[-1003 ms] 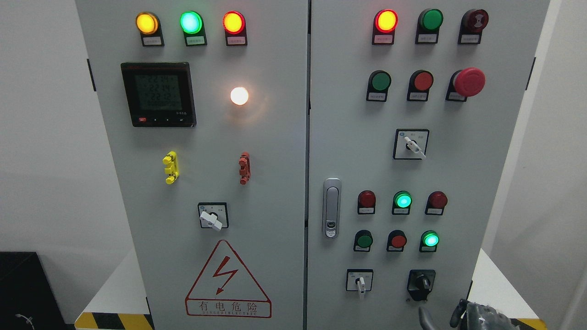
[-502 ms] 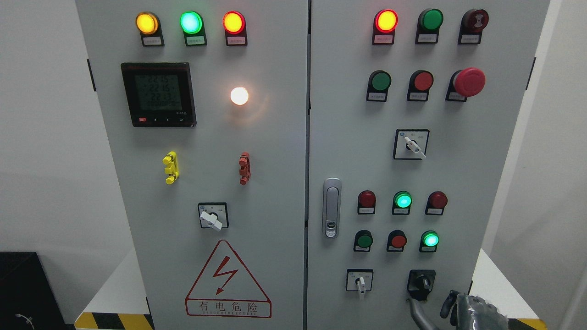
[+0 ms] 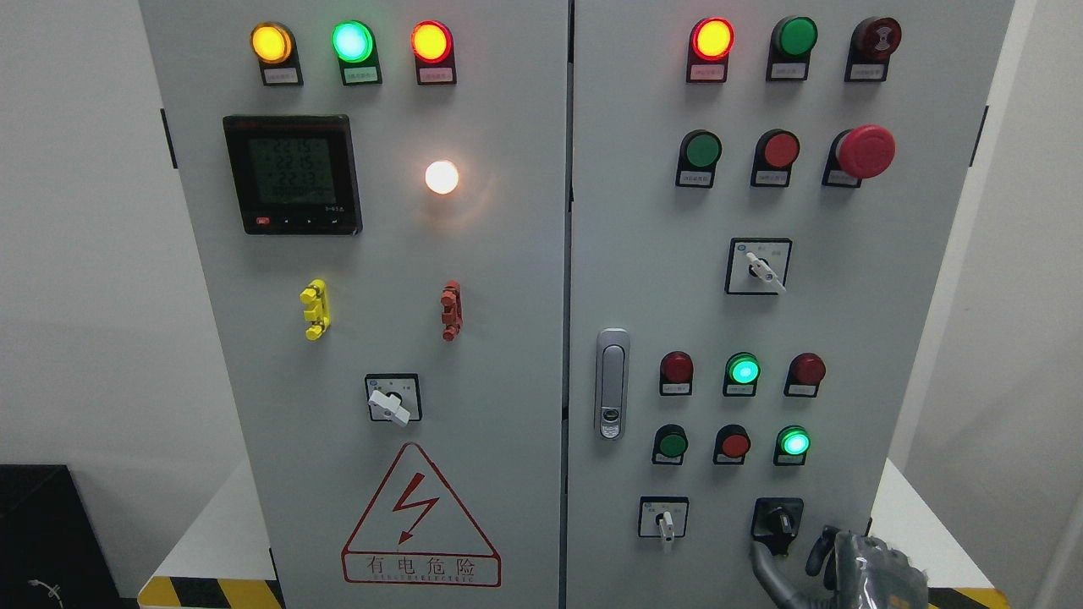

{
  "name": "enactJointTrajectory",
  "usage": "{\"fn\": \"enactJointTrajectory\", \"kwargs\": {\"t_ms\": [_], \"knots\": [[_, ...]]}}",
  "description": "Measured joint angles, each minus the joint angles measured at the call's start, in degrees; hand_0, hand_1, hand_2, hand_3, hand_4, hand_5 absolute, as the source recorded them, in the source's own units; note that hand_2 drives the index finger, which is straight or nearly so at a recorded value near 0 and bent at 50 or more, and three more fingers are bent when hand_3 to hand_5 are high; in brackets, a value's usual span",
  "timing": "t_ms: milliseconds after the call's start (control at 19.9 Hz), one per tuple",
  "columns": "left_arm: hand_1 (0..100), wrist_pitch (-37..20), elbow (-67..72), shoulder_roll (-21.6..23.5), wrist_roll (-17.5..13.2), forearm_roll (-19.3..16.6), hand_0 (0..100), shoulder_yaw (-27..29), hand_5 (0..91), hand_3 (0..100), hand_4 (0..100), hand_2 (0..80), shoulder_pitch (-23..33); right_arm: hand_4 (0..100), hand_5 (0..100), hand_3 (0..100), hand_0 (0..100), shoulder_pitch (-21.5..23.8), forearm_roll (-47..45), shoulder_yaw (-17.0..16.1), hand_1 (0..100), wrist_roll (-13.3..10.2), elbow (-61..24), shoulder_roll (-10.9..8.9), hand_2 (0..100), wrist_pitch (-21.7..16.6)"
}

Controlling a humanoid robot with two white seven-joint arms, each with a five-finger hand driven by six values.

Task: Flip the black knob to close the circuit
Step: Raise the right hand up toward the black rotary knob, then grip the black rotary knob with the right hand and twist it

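Note:
The black knob (image 3: pixel 777 519) sits at the bottom right of the grey cabinet's right door (image 3: pixel 643 211), its handle pointing roughly downward. My right hand (image 3: pixel 788 555) comes in from the lower right corner, just below the knob. One grey finger (image 3: pixel 764 565) curves up to the knob's lower left edge, and darker fingers (image 3: pixel 819 548) stand to its lower right. The fingers are spread and hold nothing. Whether the grey fingertip touches the knob is unclear. The left hand is out of view.
A white-handled selector switch (image 3: pixel 665 519) sits left of the knob, with an unlit green button (image 3: pixel 794 442) and a red button (image 3: pixel 733 444) above it. The door latch (image 3: pixel 611 383) is further left. Yellow-black hazard tape (image 3: pixel 207 592) marks the floor edge.
My right hand has risen from the bottom edge and shifted left, bringing its fingers up to just under the black knob. The knob itself looks unchanged.

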Motion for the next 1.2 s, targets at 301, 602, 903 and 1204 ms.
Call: {"fn": "enactJointTrajectory", "kwargs": {"t_ms": [301, 602, 903, 1204], "knots": [[0, 0.0, 0.0, 0.0, 0.0, 0.0, 0, 0.0, 0.0, 0, 0, 0.0, 0.0, 72, 73, 90, 0, -0.9, 0.2, -0.8, 24, 0.1, 1.2, 0.02, 73, -0.2], [0, 0.0, 0.0, 0.0, 0.0, 0.0, 0, 0.0, 0.0, 0, 0, 0.0, 0.0, 72, 73, 90, 0, -1.4, 0.3, -1.6, 30, 0.3, 1.9, 0.03, 74, -0.5], [0, 0.0, 0.0, 0.0, 0.0, 0.0, 0, 0.0, 0.0, 0, 0, 0.0, 0.0, 72, 73, 90, 0, -2.0, 0.3, -2.1, 31, 0.1, 2.5, 0.04, 74, -0.5], [0, 0.0, 0.0, 0.0, 0.0, 0.0, 0, 0.0, 0.0, 0, 0, 0.0, 0.0, 72, 73, 90, 0, -2.4, 0.2, -2.5, 29, 0.0, 2.9, 0.05, 74, -0.5]]}}
